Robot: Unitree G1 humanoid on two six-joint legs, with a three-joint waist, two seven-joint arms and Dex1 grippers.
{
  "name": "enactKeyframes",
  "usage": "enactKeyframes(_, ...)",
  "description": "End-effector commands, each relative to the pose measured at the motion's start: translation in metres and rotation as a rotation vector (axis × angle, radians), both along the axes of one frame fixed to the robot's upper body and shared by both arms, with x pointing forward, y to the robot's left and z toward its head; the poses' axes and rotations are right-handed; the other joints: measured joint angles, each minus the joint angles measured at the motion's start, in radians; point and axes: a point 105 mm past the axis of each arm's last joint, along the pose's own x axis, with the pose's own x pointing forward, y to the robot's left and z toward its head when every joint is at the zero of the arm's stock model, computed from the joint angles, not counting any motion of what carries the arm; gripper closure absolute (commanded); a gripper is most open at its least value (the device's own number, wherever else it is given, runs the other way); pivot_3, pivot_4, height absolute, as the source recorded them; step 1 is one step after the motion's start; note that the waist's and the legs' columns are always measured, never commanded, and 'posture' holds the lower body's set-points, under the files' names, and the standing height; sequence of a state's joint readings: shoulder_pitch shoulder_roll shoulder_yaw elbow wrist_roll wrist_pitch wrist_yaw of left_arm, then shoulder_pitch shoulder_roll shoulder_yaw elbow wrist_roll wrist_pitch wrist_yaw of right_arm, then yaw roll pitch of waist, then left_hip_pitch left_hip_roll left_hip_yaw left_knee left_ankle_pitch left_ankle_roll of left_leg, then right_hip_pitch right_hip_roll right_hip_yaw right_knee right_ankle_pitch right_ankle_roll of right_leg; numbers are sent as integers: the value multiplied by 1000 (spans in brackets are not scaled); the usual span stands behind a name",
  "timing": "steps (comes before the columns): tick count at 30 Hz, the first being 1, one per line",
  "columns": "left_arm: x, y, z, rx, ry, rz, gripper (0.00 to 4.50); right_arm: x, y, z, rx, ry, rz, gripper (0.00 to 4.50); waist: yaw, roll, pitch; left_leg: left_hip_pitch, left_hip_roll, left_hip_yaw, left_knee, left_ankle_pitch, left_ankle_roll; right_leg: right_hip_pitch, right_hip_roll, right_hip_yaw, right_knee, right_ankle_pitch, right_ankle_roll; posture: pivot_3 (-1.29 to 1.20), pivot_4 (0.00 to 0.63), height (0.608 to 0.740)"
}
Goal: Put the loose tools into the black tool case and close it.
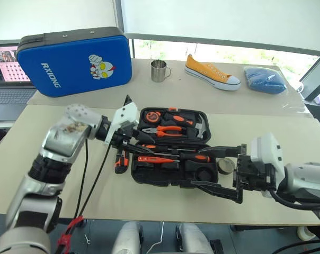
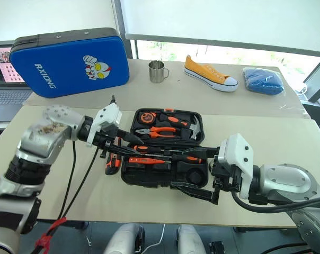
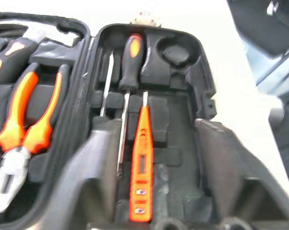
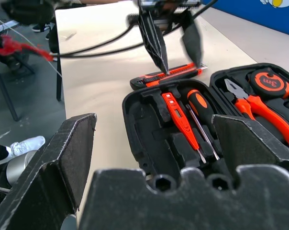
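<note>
On the counter (image 1: 59, 159) ahead of us the black tool case (image 1: 170, 153) lies open flat, hinge across the middle. Far half: tape measure (image 1: 151, 115), pliers (image 1: 165, 130), hammer (image 1: 194, 126). Near half: a slim orange tool (image 3: 141, 158) and a black-and-orange screwdriver (image 3: 130, 62) lie seated side by side in their recesses. A second long screwdriver (image 1: 194, 156) appears to lie along the hinge line; we cannot tell whether it is seated.

Still loose: the orange-black utility knife (image 1: 120, 160) on the counter just beside the case's left edge, and the small tape roll (image 1: 226, 165) just off its right edge, near our right claw (image 1: 223, 174).

Left claw (image 1: 129, 138) hovers over the case's left end, above the knife; its fingers look widely parted with nothing between them, though blur makes this uncertain. Right claw stands wide open, empty, at the case's near right corner.

We judge the packing partly done. Next move, probably: left claw down onto the knife, gripped across its body, then into its recess. The roll's round recess (image 3: 175, 52) is empty.

The knife's far end is hidden behind the left claw's fingers.
</note>
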State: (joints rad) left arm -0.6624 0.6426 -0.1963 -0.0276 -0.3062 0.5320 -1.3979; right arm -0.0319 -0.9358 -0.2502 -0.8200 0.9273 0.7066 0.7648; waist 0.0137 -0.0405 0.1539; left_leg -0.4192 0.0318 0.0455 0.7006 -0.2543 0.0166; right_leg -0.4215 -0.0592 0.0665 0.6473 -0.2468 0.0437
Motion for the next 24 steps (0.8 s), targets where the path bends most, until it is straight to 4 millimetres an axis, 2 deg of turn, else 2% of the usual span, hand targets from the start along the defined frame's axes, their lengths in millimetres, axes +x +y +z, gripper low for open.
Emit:
enactKeyframes(1, 3, -4, -4, -78, -66, 13, 4050, 1, -2, 6, -6, -26, 7, 0, -1, 0, 0, 0, 0, 0, 0, 0, 0, 0, 0, 0, 0, 0, 0, 0, 150, 739)
enactKeyframes(2, 5, -4, -9, -82, -67, 23, 4472, 1, -2, 6, -4, -24, 7, 0, -1, 0, 0, -1, 0, 0, 0, 0, 0, 0, 0, 0, 0, 0, 0, 0, 150, 739)
enactKeyframes(6, 10, -4, -24, -101, -65, 58, 4472, 2, -2, 4, -4, -16, 6, 0, -2, 0, 0, 0, 0, 0, 0, 0, 0, 0, 0, 0, 0, 0, 0, 0, 150, 739)
enactKeyframes(10, 8, -8, -36, -69, -68, 48, 4472, 4, -3, 3, -6, -11, 8, 0, -2, 0, 0, 0, 0, 0, 0, 0, 0, 0, 0, 0, 0, 0, 0, 0, 150, 739)
enactKeyframes(14, 2, -12, -44, -47, -51, 20, 4472, 6, -4, 3, -7, -8, 5, 0, -2, 0, 0, 0, 0, 0, 0, 0, 0, 0, 0, 0, 0, 0, 0, 0, 150, 739)
enactKeyframes(24, 10, -10, -65, 20, -90, 23, 4472, 4, -2, 0, -5, 3, 8, 0, -2, 0, 0, 0, 0, 0, 0, 0, 0, 0, 0, 0, 0, 0, 0, 0, 150, 739)
